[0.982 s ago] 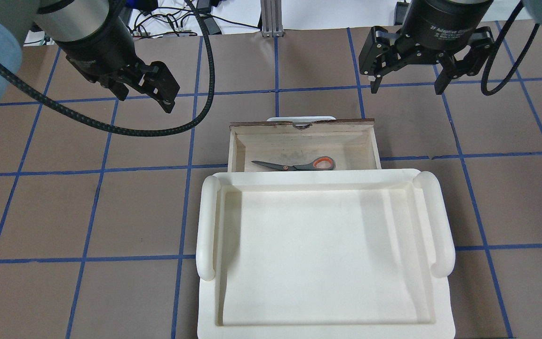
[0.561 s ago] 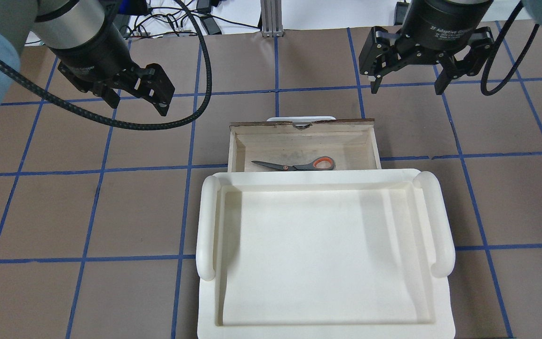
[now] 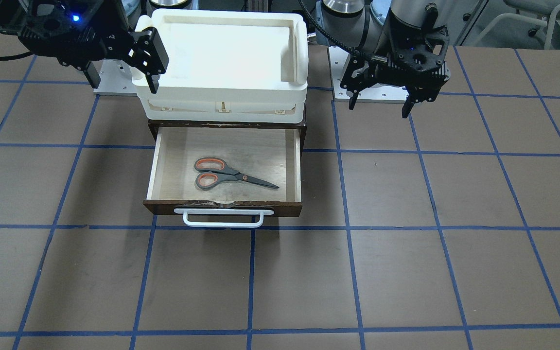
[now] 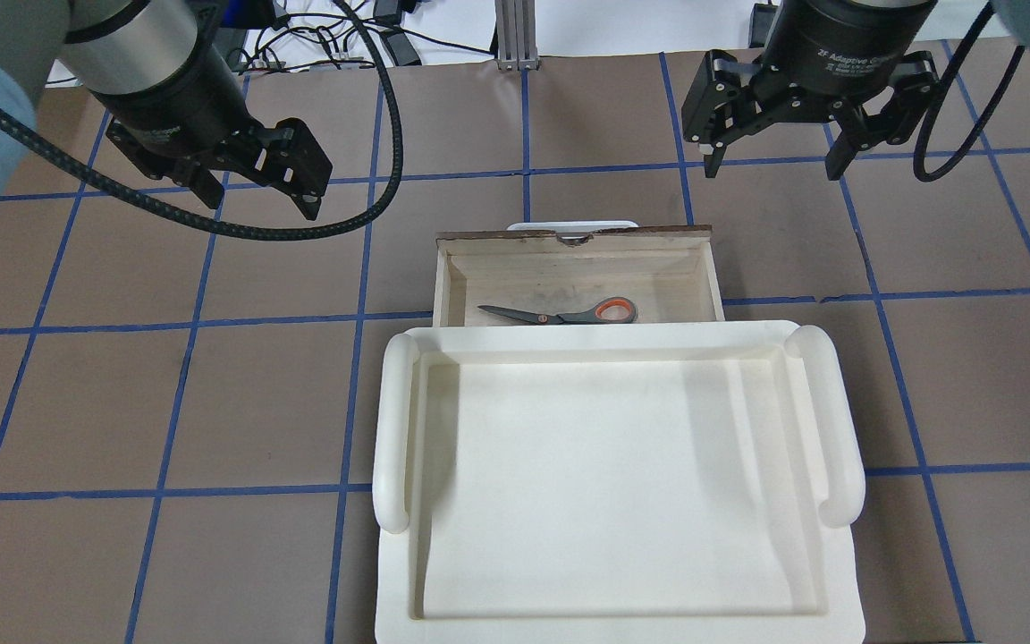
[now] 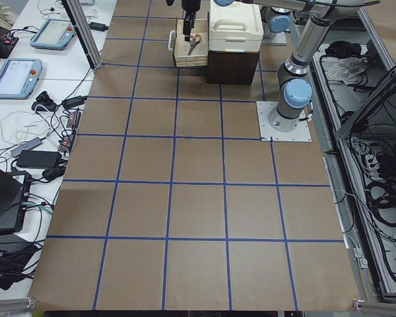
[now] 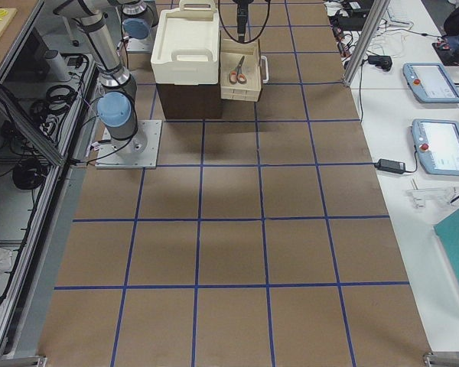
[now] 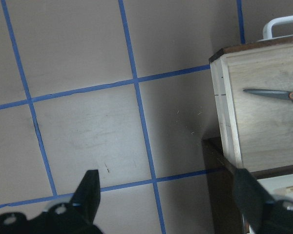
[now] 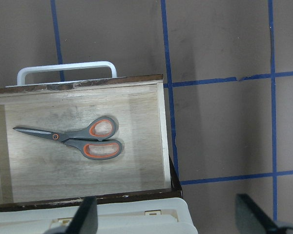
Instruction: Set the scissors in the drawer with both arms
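Grey-handled scissors [image 3: 234, 178] with orange-lined loops lie inside the open dark brown wooden drawer [image 3: 152, 170]; the left end effector [image 4: 260, 192] and right end effector [image 4: 772, 165] hang spread and empty either side, so you'd likely push it shut next.

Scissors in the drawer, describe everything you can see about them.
The scissors have dark grey blades, closed together, a red pivot dot, and grey handles with orange-lined finger loops. They lie flat on the pale wood floor of the pulled-open drawer, blades pointing to the robot's left, loops to its right. Only the drawer floor touches them.
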